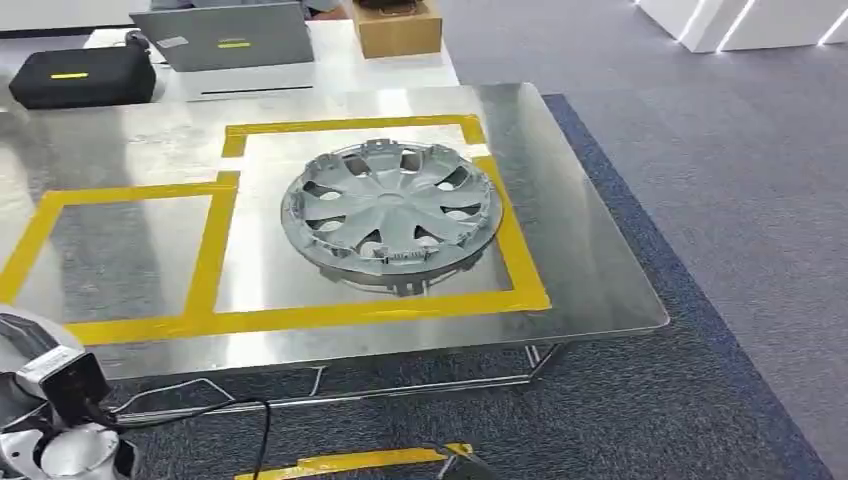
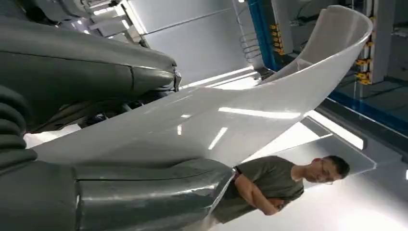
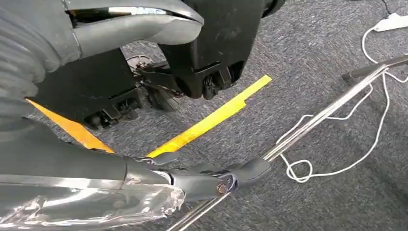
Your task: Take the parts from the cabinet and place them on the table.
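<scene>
One grey wheel cover (image 1: 390, 213) lay flat inside the table's (image 1: 590, 270) yellow-taped square, evidently its drop zone; my left fingers (image 2: 120, 77) pinched a white panel (image 2: 250, 110), right fingers (image 3: 211, 180) uncurled, holding nothing.

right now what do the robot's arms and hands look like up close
The left robot hand has a grey ribbed cover, a thick glossy grey thumb and darker fingers. The right robot hand looks the same, with clear plastic film along one finger. In the head view, a silver arm joint trails a black cable.
</scene>
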### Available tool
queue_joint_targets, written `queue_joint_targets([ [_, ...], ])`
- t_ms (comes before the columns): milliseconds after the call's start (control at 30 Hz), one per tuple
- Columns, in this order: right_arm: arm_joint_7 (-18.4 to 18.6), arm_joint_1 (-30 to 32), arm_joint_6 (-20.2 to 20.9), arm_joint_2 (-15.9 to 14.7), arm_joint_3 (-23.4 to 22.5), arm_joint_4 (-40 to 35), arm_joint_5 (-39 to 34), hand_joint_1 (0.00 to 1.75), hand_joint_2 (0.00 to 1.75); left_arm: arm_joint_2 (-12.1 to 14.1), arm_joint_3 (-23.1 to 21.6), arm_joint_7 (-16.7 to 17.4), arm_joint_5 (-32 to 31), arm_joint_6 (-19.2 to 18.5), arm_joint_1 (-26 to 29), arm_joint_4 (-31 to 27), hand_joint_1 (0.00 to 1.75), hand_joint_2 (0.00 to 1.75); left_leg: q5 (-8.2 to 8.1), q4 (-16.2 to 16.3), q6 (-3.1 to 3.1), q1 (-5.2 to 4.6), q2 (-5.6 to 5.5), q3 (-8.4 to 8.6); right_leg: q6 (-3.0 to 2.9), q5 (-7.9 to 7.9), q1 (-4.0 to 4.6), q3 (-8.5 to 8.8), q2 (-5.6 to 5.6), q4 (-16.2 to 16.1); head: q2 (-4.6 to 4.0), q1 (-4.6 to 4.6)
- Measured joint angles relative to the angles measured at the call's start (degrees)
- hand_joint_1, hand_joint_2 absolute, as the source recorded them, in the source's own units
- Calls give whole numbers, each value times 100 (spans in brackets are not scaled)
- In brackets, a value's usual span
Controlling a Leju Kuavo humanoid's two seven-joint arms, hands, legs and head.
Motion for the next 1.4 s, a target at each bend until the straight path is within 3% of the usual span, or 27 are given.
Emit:
queue_joint_targets([
  [667,0,4,-2,0,35,0,7,0,175,-2,422,0,144,2,30,-315,175,175,1,-1,6,3,1,16,18,-7,4,20,0,1,0,0],
  [967,26,4,-9,0,35,0,-4,0,175,-4,98,0,1016,-11,13,-269,175,175,-2,-1,5,1,1,21,20,-11,1,11,0,1,0,0],
  [1167,28,6,-9,0,35,0,-2,0,175,-4,-133,0,1229,-13,23,-262,175,175,-3,0,5,0,1,20,22,-9,1,38,2,1,0,0],
  [1400,57,13,-5,0,63,0,4,0,175,-2,10,0,2187,-7,89,-629,175,175,-1,-1,6,2,2,21,22,-8,4,68,4,2,0,0],
])
